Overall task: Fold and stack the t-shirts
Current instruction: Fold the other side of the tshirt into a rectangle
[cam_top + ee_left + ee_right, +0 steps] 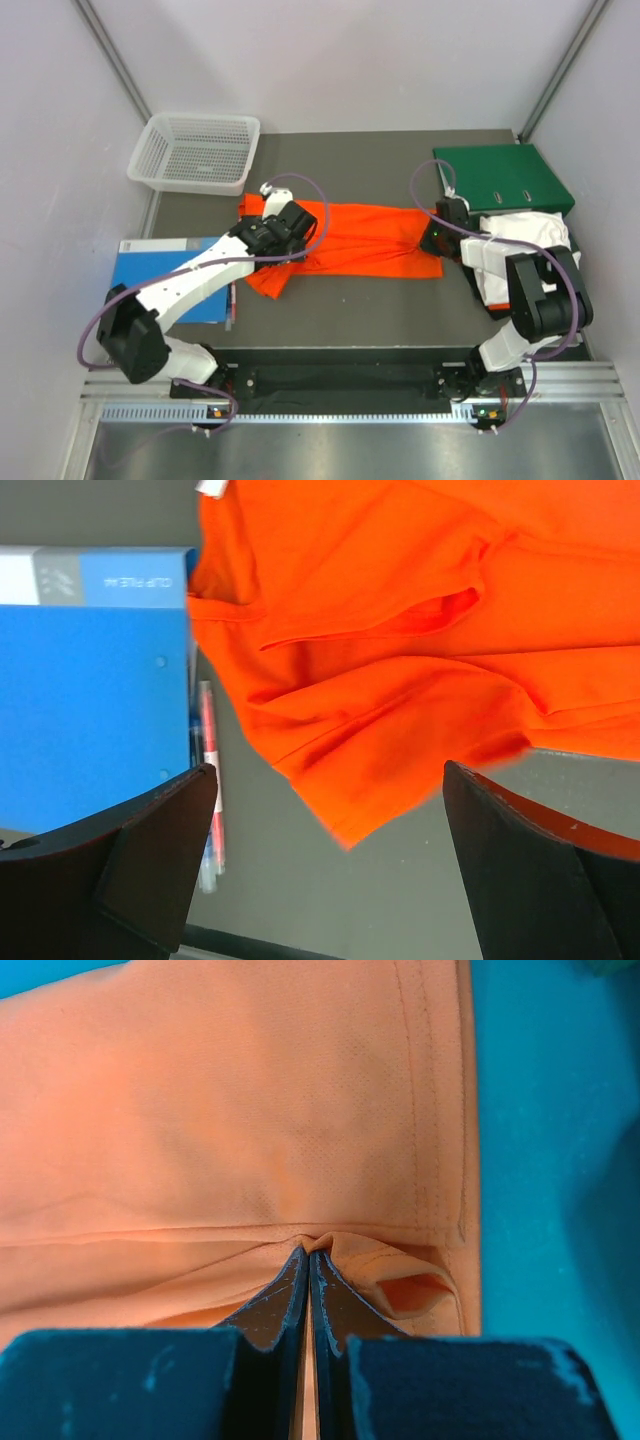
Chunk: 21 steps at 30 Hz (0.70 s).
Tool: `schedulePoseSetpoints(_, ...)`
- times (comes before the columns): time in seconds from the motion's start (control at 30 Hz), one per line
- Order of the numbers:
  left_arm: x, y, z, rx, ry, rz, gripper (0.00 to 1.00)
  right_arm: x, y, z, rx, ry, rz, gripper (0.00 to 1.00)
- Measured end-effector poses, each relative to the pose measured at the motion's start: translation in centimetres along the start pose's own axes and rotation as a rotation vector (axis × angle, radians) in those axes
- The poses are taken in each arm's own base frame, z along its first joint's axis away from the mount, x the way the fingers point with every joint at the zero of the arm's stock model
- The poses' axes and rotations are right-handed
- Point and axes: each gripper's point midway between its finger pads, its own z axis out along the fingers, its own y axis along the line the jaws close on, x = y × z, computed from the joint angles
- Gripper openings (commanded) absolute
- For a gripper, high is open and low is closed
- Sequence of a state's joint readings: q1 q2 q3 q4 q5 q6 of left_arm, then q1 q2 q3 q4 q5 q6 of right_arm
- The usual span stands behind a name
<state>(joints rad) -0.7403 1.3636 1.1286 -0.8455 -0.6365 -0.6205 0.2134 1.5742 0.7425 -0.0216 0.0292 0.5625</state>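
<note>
One orange t-shirt (365,240), one white t-shirt (540,230), one binder (505,180), one basket (190,184).

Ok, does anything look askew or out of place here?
The orange t-shirt lies unevenly: its left end is bunched, one corner jutting toward the blue book. The right tool pinches its other end; the left tool hangs open above.

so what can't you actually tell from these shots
- Top view: the right arm covers much of the white cloth; whether it's folded is unclear.
- Top view: the left arm hides part of the orange t-shirt.
- Right wrist view: the frame cuts off the shirt beyond the right gripper's pinch.
</note>
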Motion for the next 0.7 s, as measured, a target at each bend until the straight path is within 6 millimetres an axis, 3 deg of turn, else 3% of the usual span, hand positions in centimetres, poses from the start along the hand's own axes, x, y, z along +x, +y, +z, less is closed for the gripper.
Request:
schedulePoseSetpoints(0.13, 1.4, -0.9, 1.9, -0.027, 0.065, 0.071, 0.99, -0.3, 0.2, 0.4, -0.007, -0.003, -0.003, 0.0)
schedulePoseSetpoints(0.27, 1.6, -0.1, 3.5, -0.069, 0.114, 0.083, 0.99, -0.4, 0.3, 0.5, -0.01, -0.007, -0.004, 0.0)
schedulePoseSetpoints(0.37, 0.8, -0.2, 3.7, -0.039, 0.114, 0.036, 0.99, -0.4, 0.3, 0.5, -0.01, -0.007, -0.006, 0.0)
schedulePoseSetpoints(0.47, 0.6, -1.6, 2.9, 0.074, 0.1, -0.04, 0.96, -0.4, 0.3, 0.5, -0.011, -0.007, -0.006, 0.0)
schedulePoseSetpoints(0.57, 2.4, -2.7, 1.6, 0.211, 0.11, -0.144, 0.92, -0.4, 0.4, 0.7, -0.017, -0.009, -0.01, 0.0)
schedulePoseSetpoints(0.7, 6.7, -3.1, 0.5, 0.301, 0.2, -0.246, 0.92, -0.6, 0.7, 0.9, -0.026, -0.008, -0.014, 0.0)
